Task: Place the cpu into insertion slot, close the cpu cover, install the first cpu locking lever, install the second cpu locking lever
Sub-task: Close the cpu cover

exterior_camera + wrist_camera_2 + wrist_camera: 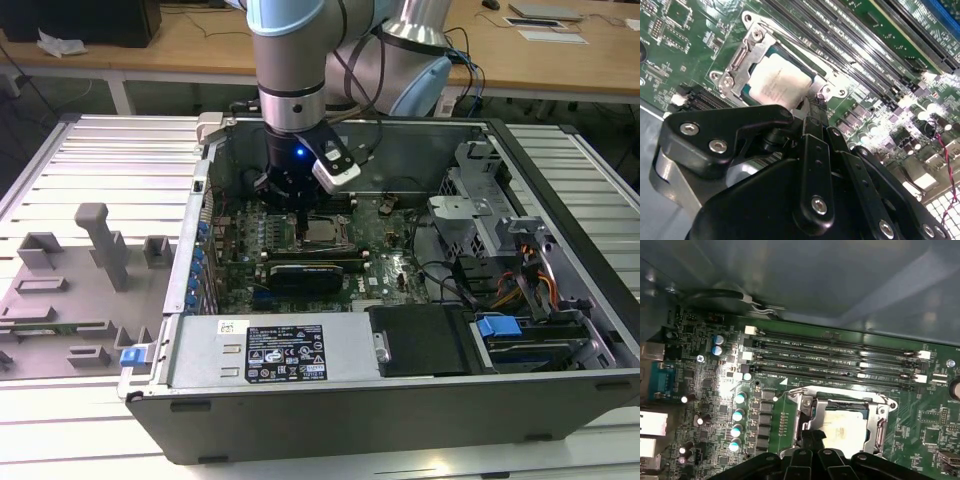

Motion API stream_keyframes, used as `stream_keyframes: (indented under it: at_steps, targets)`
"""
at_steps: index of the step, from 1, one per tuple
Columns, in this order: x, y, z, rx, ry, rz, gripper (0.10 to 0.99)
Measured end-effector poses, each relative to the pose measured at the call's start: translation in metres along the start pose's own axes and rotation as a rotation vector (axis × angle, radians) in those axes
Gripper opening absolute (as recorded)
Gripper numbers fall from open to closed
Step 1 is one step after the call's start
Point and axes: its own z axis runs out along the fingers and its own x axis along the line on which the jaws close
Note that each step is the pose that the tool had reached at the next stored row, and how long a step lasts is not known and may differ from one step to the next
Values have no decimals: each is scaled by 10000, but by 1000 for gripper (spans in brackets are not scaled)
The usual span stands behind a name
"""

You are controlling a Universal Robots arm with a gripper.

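The cpu (774, 84) (842, 432), a pale silver square, lies flat in the insertion slot (747, 91) on the green board inside the open computer case. The cpu cover (735, 66) (881, 424), a silver frame, lies down over the chip's edges. A thin wire lever (791, 391) runs along one side of the socket. My gripper (300, 222) (808, 107) (813, 436) is shut, its black fingertips together at the socket's edge beside a corner of the cover. In the exterior view it hangs straight down just to the left of the socket (322, 232).
Long black memory slots (840, 357) run beside the socket. A black ribbed block (305, 270) sits just in front of it. The case wall (215, 150), a power supply (270, 350), a drive cage (480, 215) and cables (450, 280) ring the board. A grey fixture tray (80, 270) lies outside.
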Motion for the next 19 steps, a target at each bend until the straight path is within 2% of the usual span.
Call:
stream_keyframes:
  at_steps: [2,4,5,8,13,19]
  targets:
    - [0,1,1,-1,-1,9,106]
    - [0,1,11,24,9,349,106]
    - [3,1,28,-30,13,586,106]
    - [3,3,48,-124,4,679,106]
    - [9,4,108,-125,33,831,106]
    - [10,4,127,-126,33,840,106]
